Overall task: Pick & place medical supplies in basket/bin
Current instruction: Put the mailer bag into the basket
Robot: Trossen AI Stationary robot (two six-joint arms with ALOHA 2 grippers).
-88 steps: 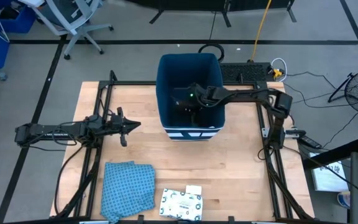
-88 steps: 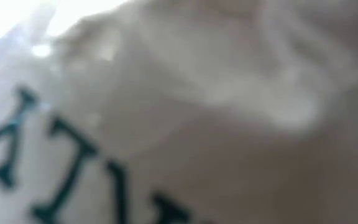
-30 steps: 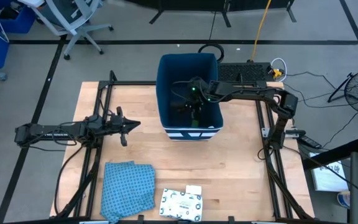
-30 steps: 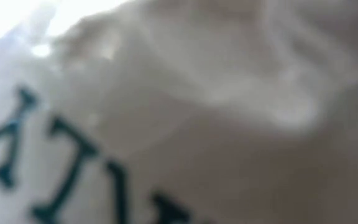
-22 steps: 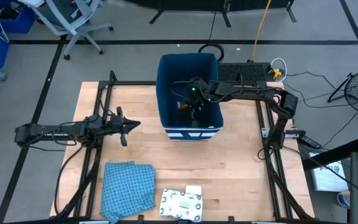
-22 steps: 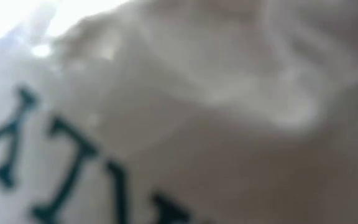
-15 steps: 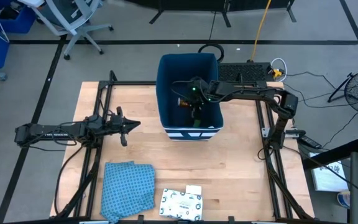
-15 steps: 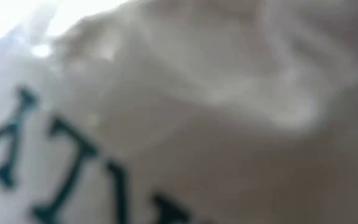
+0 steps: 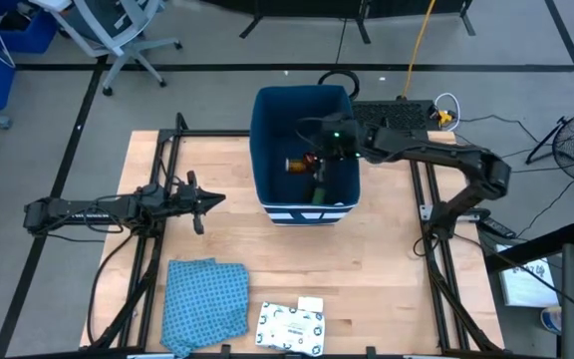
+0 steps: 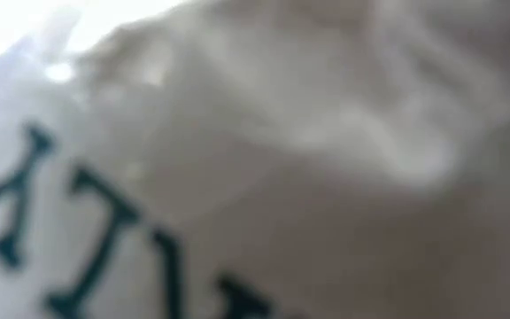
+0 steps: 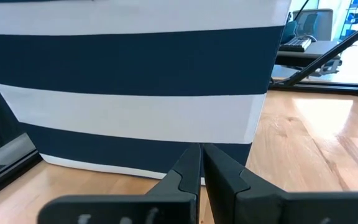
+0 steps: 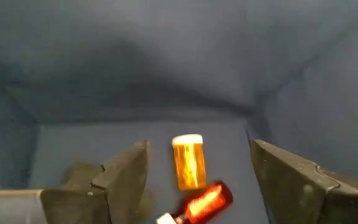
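The dark blue bin (image 9: 263, 120) stands at the table's far middle, white stripes low on its near wall (image 11: 135, 106). My right gripper (image 9: 325, 150) hangs open over its inside, holding nothing. Below it, on the bin's floor, lie an orange vial with a white cap (image 12: 188, 163), a red tube (image 12: 205, 201) and a green piece (image 9: 319, 191). A white green-printed pouch (image 9: 292, 327) lies flat at the table's near edge and fills the low view (image 10: 104, 221). My left gripper (image 9: 207, 201) waits shut, left of the bin.
A blue patterned cloth (image 9: 205, 299) lies crumpled at the near left, beside the pouch. Black frame rails (image 9: 157, 239) run along the table's left and right sides. Bare wood lies between the bin and the pouch.
My right arm has drawn back a little toward the table's right edge, its gripper still over the bin. The orange vial, not seen a second ago, now lies on the bin's floor, left of the gripper.
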